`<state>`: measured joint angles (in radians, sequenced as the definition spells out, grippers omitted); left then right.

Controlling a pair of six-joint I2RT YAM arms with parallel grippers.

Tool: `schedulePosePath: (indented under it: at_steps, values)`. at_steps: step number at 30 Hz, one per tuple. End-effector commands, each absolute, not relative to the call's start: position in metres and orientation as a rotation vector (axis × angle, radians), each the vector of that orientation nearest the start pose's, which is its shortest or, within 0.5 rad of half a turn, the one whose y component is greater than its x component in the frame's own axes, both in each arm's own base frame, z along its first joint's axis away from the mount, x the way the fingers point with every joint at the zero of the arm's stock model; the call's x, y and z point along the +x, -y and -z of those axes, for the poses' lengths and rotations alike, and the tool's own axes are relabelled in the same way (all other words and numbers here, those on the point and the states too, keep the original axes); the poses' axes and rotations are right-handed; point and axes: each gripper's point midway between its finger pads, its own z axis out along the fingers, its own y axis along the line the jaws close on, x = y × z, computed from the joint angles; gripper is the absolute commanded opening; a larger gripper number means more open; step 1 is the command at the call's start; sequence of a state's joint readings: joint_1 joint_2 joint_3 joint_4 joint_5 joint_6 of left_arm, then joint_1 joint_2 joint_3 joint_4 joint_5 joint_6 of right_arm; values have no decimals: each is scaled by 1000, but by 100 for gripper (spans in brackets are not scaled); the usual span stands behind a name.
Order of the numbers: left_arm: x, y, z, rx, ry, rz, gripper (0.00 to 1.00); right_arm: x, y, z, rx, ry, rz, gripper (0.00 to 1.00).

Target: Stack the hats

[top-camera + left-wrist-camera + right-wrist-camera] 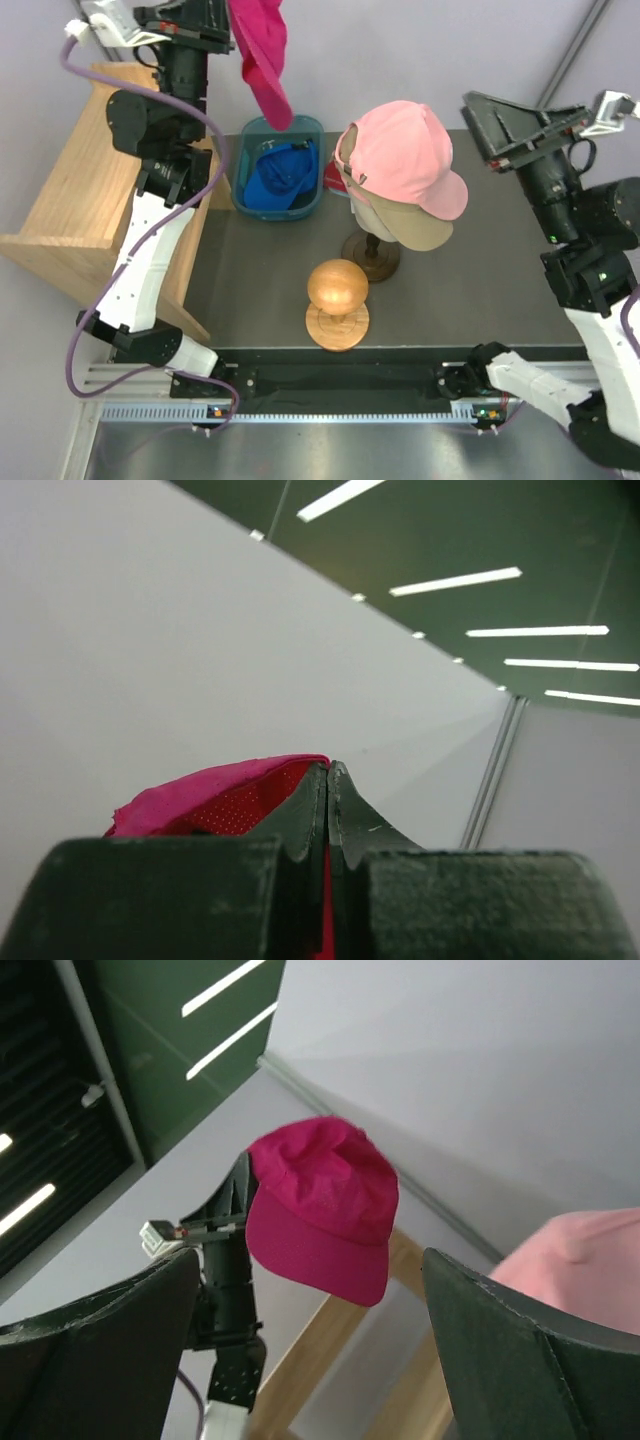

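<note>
Left fingers (305,810) are pressed tight together, pinching a fold of the magenta cap (215,798), with red-pink mesh cloth bunched right up against the pads. From overhead, that magenta cap (264,50) dangles high off the left arm, brim pointing down, hanging over the far rim of the teal bin (240,170). Over on the other side, the right fingers (520,1350) are spread wide with nothing between them, held up in the air to the right of the pink cap. Through that gap the wrist camera looks straight across at the hanging magenta cap and catches the edge of the pink cap (580,1260).

Down in the bin, the royal blue cap (280,175) lies crumpled. Just beside the bin stands the stack: pink cap on top, crown up, sitting over the tan cap (415,228), both carried on a dark wooden stand (372,255). Nearer the arms, the wooden ball (337,285) sits on its round base, apart from the stand.
</note>
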<state>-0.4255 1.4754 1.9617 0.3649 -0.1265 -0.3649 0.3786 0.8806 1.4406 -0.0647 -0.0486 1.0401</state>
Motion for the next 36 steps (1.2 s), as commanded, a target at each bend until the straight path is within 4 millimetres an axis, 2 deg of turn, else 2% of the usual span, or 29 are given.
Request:
schedulePosePath:
  at_steps: [1,2,3,4,5,6,7,8,9,11,12,16,17,18,21,23,24,27,31,36]
  values:
    - [294,132,-772,-118,-486,765,0,216,-184,-637,258,-1080,-1404,93]
    - [291,135,-777,-114,-469,772,0,219,-211,-639,226,-1093,-1468,93]
    - [296,139,-777,-113,-462,773,0,216,-218,-650,216,-1071,-1520,94]
    - [285,135,-787,-114,-400,783,0,210,-226,-662,218,-1029,-1628,94]
    - [280,140,-789,-106,-378,777,0,215,-244,-659,216,-1043,-1689,94]
    - [286,146,-787,-102,-371,768,0,211,-250,-665,206,-1021,-1742,94]
    - [278,144,-795,-98,-340,760,0,207,-257,-671,209,-1010,-1805,94]
    - [274,148,-797,-87,-321,740,0,209,-276,-668,198,-1035,-1840,94]
    - [277,154,-796,-79,-313,730,0,202,-276,-680,188,-1012,-1863,94]
    - [271,158,-798,-71,-275,724,0,203,-292,-681,190,-1038,-1894,95]
    - [276,163,-795,-65,-278,726,0,202,-292,-687,197,-1021,-1920,96]
    - [266,177,-796,-33,-243,761,0,200,-299,-694,258,-974,-2088,96]
    - [261,184,-796,-17,-238,771,0,204,-305,-689,274,-981,-2114,96]
    - [258,188,-796,-8,-230,771,0,200,-300,-696,272,-921,-2161,96]
    - [249,203,-795,40,-225,767,0,198,-302,-699,294,-880,-2248,96]
    - [247,210,-792,58,-229,779,0,202,-304,-696,302,-895,-2231,96]
    - [241,207,-794,59,-223,782,0,204,-302,-696,322,-889,-2224,96]
    - [241,209,-791,55,-219,762,0,204,-296,-697,330,-870,-2206,96]
    - [249,210,-791,57,-211,668,0,201,-290,-698,340,-863,-2197,96]
    - [261,214,-789,50,-205,591,0,202,-283,-687,382,-891,-2159,96]
